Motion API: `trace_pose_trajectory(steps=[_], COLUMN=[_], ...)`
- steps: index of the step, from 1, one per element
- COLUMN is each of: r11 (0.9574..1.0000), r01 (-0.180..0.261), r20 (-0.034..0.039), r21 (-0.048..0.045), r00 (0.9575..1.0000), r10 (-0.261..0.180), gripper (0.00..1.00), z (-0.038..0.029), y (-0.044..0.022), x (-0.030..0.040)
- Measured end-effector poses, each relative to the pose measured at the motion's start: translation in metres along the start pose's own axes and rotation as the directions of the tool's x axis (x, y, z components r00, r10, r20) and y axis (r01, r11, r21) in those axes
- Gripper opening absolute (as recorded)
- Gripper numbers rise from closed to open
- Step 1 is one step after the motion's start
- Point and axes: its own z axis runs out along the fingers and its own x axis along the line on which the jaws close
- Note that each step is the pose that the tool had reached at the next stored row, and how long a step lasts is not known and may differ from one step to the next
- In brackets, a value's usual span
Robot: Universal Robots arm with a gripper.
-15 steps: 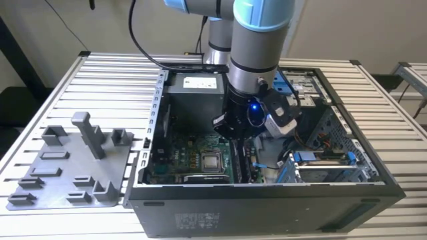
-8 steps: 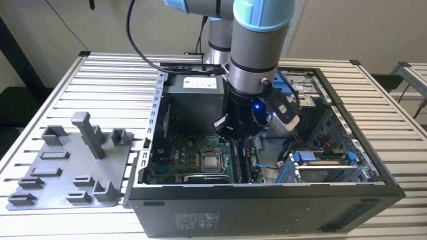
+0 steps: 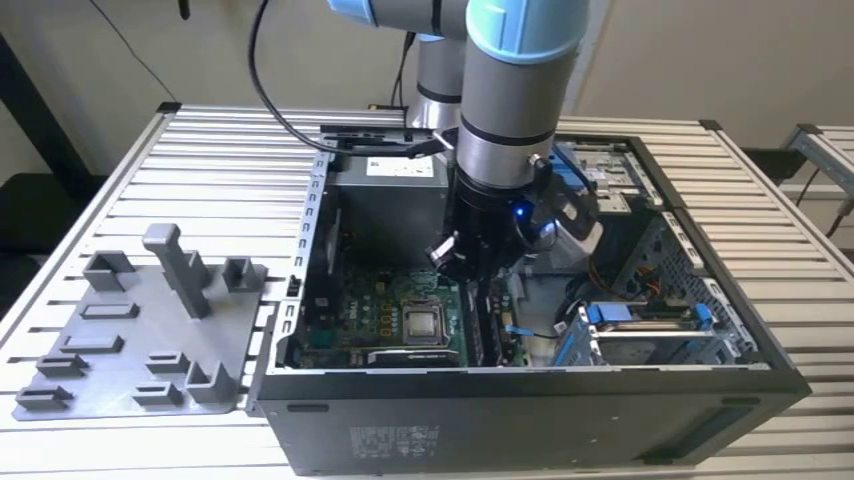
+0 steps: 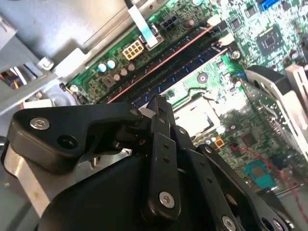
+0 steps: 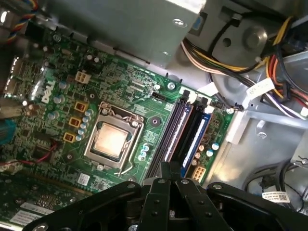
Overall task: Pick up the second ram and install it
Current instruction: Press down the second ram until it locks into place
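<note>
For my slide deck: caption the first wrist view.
Gripper poised above the motherboard's memory slots, beside the bare processor.

White logo on motherboard point(image 5: 144, 91) (other labels illegible)

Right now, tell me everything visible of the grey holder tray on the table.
The grey holder tray looks like matte plastic: a flat plate with upright posts, the tallest toward its far side, and low brackets. It lies flat on the slatted metal table, at the exterior view's left of the open computer case, close beside it.
</note>
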Motion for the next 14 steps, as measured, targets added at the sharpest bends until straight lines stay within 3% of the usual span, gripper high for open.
trace_pose_trajectory(steps=[4, 7, 11, 14], r11=[0.9974, 0.9919, 0.9803, 0.9683], r01=[0.072, 0.127, 0.198, 0.25], r20=[0.0016, 0.0032, 0.0051, 0.0068], r21=[-0.0027, -0.0047, -0.007, -0.0087], r00=[0.9974, 0.9919, 0.9803, 0.9683], r10=[-0.072, -0.127, -0.198, -0.25], gripper=[0.11, 0.11, 0.11, 0.11], z=[0.0, 0.0, 0.0, 0.0], y=[0.0, 0.0, 0.0, 0.0], x=[0.0, 0.0, 0.0, 0.0])
